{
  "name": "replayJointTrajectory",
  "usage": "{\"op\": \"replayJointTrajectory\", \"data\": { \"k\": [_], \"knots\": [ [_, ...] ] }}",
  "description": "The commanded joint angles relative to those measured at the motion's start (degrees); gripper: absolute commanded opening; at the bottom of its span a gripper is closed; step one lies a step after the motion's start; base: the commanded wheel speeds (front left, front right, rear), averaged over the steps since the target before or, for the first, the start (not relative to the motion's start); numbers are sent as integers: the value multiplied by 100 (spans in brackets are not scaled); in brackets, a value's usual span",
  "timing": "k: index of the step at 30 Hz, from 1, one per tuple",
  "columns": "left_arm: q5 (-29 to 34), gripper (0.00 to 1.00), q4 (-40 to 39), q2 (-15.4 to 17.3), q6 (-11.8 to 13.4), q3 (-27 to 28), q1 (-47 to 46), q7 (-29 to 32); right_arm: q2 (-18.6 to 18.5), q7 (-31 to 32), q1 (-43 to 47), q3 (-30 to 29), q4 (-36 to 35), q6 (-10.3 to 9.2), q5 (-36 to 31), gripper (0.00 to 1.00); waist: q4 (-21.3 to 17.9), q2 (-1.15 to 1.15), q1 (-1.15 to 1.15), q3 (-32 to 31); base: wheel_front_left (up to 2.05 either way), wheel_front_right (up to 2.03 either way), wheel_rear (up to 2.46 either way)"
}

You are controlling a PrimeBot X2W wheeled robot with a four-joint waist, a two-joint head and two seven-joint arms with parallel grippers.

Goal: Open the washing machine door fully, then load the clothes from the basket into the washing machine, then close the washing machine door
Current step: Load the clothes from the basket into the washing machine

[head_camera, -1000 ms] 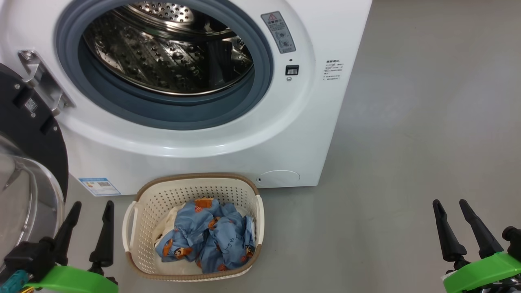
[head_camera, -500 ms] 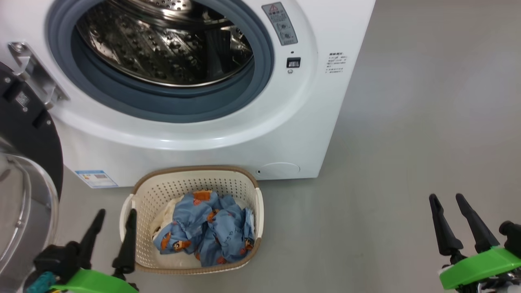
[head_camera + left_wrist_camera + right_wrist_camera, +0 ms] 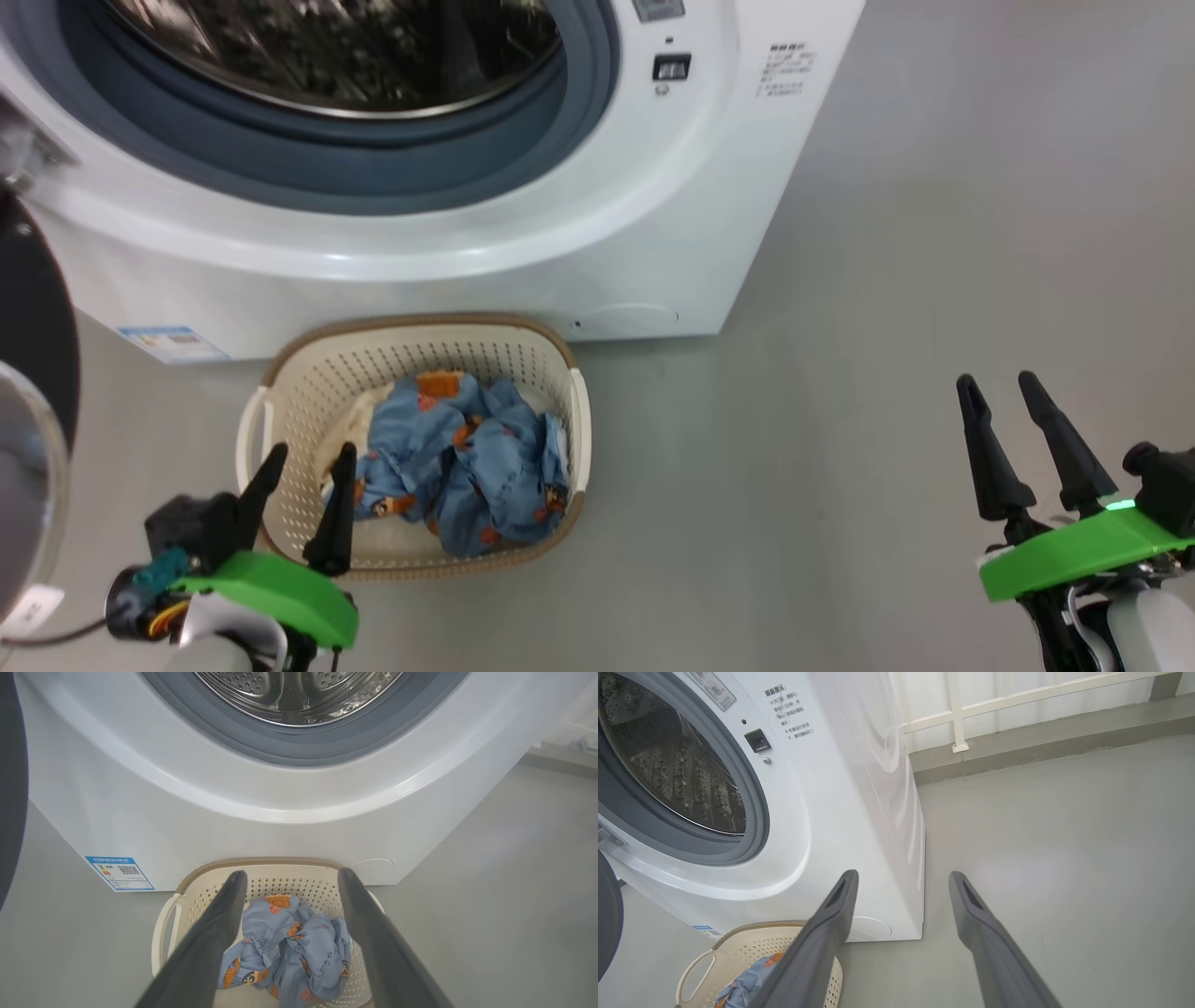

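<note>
the clothes [image 3: 457,457] are still bunched in the basket [image 3: 411,322], on the floor right against the washing machine [image 3: 467,252], whose door [image 3: 37,308] hangs open on the left. the left gripper [image 3: 314,448] has slid over from beside the basket to its near-left rim, fingers spread and empty. it's probably hovering above, hard to tell. looks like the first grab is coming. right gripper [image 3: 994,378] is spread too, well off to the side.
</note>
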Motion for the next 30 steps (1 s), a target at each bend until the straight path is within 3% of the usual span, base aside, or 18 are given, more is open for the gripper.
{"op": "replayJointTrajectory", "data": {
  "k": [1, 30],
  "knots": [
    [-67, 100, 78, 116, -8, 110, -300, -33, -61, -69, -117, 139, -153, 9, -68, 100, -59, 0, 0, 347, 0, 0, 0],
    [-873, 100, 3028, 371, -8, -1530, -3298, -33, 174, -69, -1251, 395, -110, 9, -130, 100, -124, 0, 0, 2421, 0, 0, 0]
  ]
}}
